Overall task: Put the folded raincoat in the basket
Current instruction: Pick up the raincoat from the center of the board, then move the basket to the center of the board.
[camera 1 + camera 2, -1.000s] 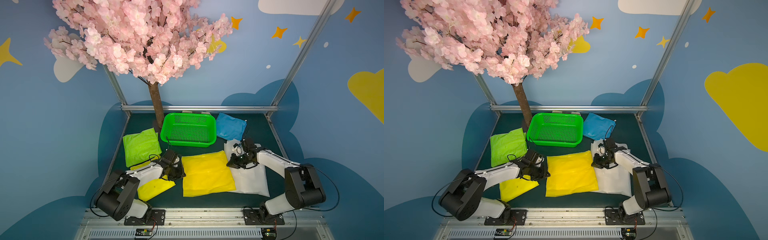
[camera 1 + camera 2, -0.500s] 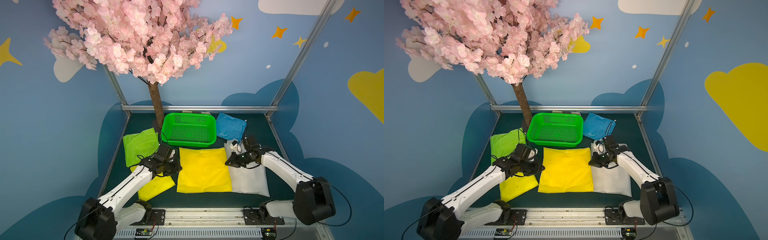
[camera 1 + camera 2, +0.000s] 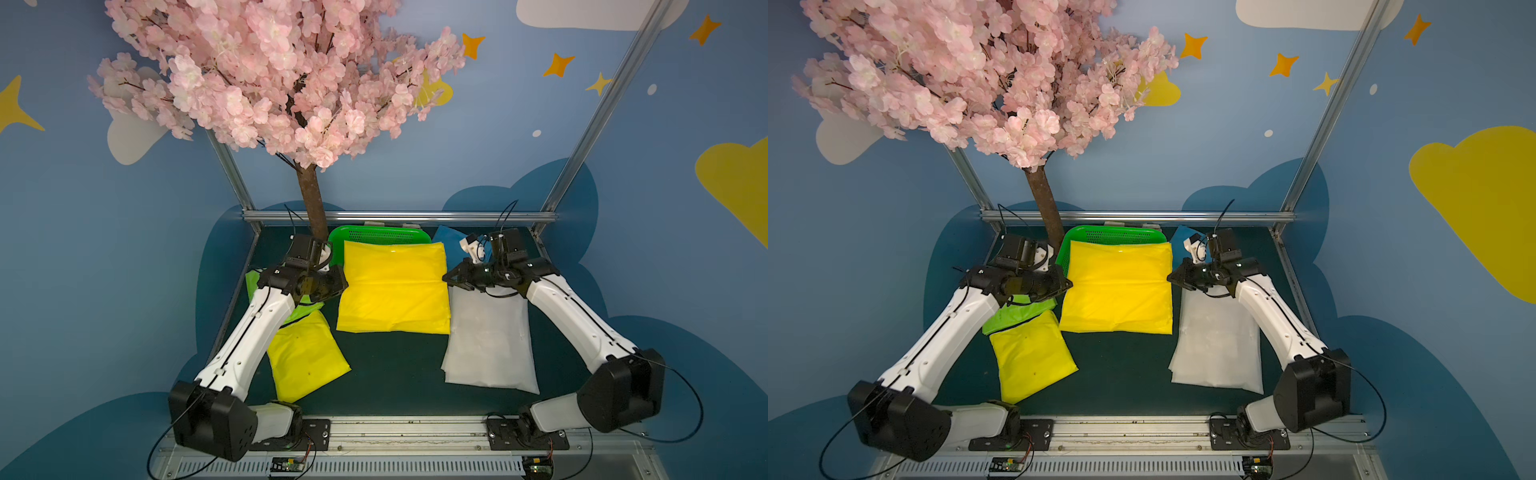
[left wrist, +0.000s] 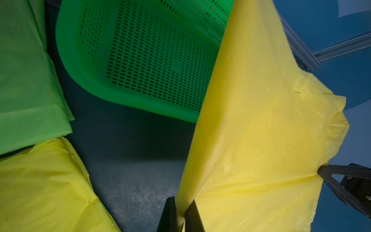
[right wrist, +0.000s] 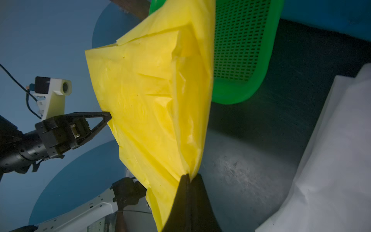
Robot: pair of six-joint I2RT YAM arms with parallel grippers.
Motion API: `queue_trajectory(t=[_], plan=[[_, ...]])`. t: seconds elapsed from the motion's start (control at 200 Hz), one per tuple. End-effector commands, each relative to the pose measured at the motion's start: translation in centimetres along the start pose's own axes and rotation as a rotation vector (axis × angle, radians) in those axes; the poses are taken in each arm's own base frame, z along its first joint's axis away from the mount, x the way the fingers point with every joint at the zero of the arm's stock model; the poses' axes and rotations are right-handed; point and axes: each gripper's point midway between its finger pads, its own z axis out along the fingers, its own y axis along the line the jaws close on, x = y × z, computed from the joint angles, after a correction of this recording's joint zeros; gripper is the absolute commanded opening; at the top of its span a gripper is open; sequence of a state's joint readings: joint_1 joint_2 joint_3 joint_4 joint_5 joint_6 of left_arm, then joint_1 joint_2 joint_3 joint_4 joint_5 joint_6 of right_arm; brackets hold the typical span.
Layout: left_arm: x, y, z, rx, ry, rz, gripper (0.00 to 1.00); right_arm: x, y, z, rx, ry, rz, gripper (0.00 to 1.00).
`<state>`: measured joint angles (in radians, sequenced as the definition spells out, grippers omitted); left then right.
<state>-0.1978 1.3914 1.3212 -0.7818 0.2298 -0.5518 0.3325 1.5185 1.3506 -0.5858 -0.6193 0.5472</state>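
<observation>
The raincoat (image 3: 392,286) is hanging spread out above the table (image 3: 395,365), stretched between the two arms. Its far edge is reaching over the near rim of the basket (image 3: 376,235) and is hiding most of it in both top views. The left gripper (image 3: 341,279) is clamping the raincoat's left edge. In the left wrist view its fingers (image 4: 170,213) are pinching a fold of the yellow film tightly. The right gripper (image 3: 447,277) is grasping the opposite edge. In the right wrist view its jaws are pressing together on the film, with the basket's mesh floor showing below and beyond the raincoat.

The basket is sitting at the back of the table, just beside the trunk (image 3: 313,203). A green coat (image 3: 1013,320) is lying under the left arm, touching a yellow pack (image 3: 305,359) nearer the front. A white coat (image 3: 488,345) is lying under the right arm, and a blue coat (image 3: 446,235) is peeking out behind the right gripper, next to the basket.
</observation>
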Motion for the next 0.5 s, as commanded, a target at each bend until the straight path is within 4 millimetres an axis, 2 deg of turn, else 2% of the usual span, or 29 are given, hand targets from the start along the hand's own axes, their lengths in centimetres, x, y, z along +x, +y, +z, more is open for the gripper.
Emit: queue_trajectory(t=[0.0,0.055,0.085,0.235,0.39,0.496], plan=[[-3.7,0.9,1.2,-0.034,-0.018,0.028,0.03,-3.8,-0.2,1.6,-0.01,-0.025,0.059,0.0],[-5.5,1.3,2.0,-0.042,-0.025,0.009,0.02,-5.4,-0.6,2.6,0.003,-0.031,0.074,0.0],[-6.2,0.9,2.7,-0.011,-0.011,0.005,0.02,-6.1,-1.3,3.4,0.006,-0.028,0.09,0.0],[-9.7,1.5,5.8,-0.024,0.019,-0.002,0.02,-9.3,-2.9,6.9,-0.02,-0.011,0.154,0.0],[-12.4,2.8,9.4,-0.035,0.047,-0.005,0.02,-11.5,-4.5,10.2,-0.038,0.017,0.202,0.0],[-13.4,3.9,12.3,-0.028,0.09,-0.026,0.02,-11.8,-5.9,12.3,-0.032,0.062,0.238,0.0]])
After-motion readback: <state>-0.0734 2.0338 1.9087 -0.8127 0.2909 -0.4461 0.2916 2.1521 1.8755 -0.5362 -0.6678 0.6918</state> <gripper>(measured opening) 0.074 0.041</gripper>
